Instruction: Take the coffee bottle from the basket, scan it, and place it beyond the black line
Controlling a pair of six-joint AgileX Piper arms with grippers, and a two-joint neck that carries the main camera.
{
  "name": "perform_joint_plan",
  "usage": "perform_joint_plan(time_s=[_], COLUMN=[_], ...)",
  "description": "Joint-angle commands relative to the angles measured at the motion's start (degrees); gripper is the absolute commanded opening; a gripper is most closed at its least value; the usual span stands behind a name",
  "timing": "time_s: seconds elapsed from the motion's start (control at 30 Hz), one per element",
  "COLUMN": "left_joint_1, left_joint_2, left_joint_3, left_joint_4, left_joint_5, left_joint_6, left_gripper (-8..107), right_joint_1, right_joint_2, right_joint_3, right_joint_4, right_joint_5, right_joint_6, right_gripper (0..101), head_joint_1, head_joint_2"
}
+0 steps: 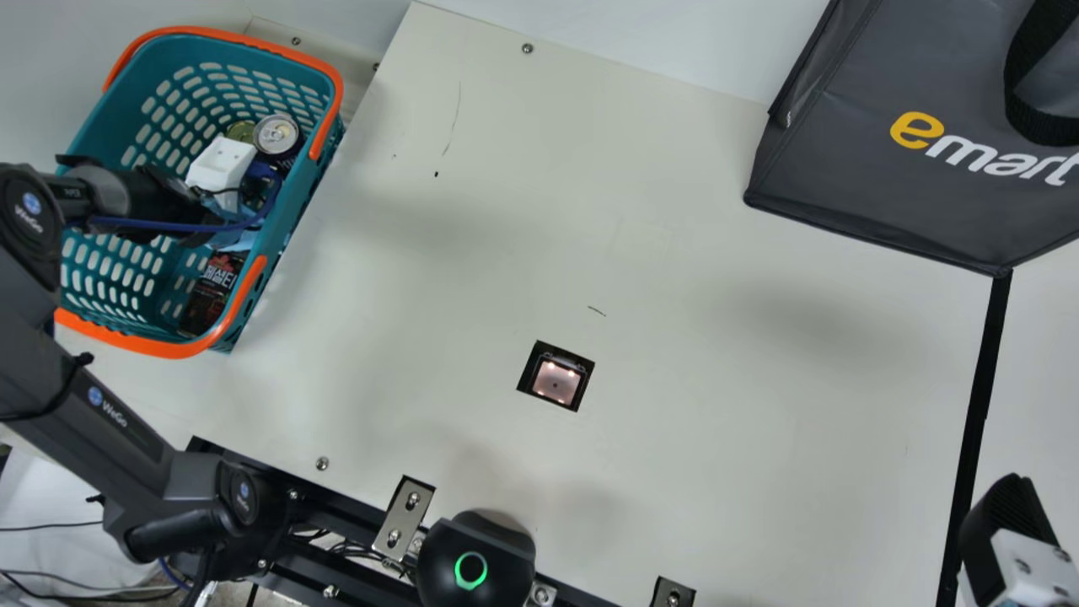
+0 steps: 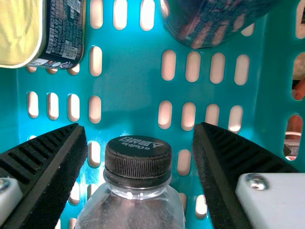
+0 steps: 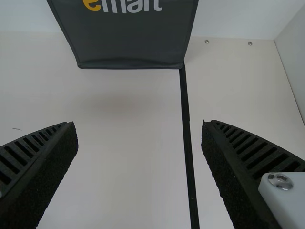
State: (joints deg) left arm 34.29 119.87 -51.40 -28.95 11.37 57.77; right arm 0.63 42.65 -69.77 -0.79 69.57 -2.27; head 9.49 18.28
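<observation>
Left wrist view: coffee bottle (image 2: 136,207) inside the basket (image 2: 128,95), with its dark cap (image 2: 138,160) between the halves of the left pincer (image 2: 139,125), spread apart and clamped on nothing. Farther off, against the slotted plastic, a yellow-topped tin (image 2: 62,33) and a dark can (image 2: 214,24). Some slack on either side of the cap. With a bite on the cap alone, likely to swing or slip at the lift; with too deep a reach, possible snagging in the slots.

Right wrist view: right pincer (image 3: 138,125) also wide apart, gripping nothing, over the counter (image 3: 114,167), with the black line (image 3: 187,124) between its halves. At the line's far end, the corner of a grey bag (image 3: 124,43).

Main view, reckoning from the scanner (image 1: 556,382): basket at ten o'clock, bag at two, line at three, right pincer near four. Left arm (image 1: 118,421) over the basket's nine o'clock side. Orange handle (image 1: 240,303) at the basket's five o'clock, easy to clip with a low exit. Broad run of counter towards four o'clock for the carry. With the barcode turned away, perhaps no read; beyond the line, risk of bumping the right pincer or of setting down short.
</observation>
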Motion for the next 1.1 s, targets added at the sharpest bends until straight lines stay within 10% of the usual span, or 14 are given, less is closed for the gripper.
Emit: perform_joint_plan(time_s=[0.0,0.3,1.07], left_joint_1=[0.1,0.3,3.8], left_joint_2=[0.1,0.2,-10.3], left_joint_3=[-0.1,-0.3,0.7], left_joint_4=[0.0,-0.4,-9.1], left_joint_5=[-0.1,-0.2,5.8], left_joint_6=[-0.2,-0.6,7.9], left_gripper=[70,10,10], right_joint_1=[0.0,0.0,0.0], right_joint_2=[0.0,0.0,0.0], right_joint_3=[0.0,0.0,0.0], right_joint_4=[0.0,0.0,0.0], right_joint_5=[0.0,0.0,0.0], right_joint_6=[0.0,0.0,0.0], right_gripper=[91,91,91], head_joint_1=[-1.6,-1.6,-1.6], head_joint_2=[0.1,0.1,0.1])
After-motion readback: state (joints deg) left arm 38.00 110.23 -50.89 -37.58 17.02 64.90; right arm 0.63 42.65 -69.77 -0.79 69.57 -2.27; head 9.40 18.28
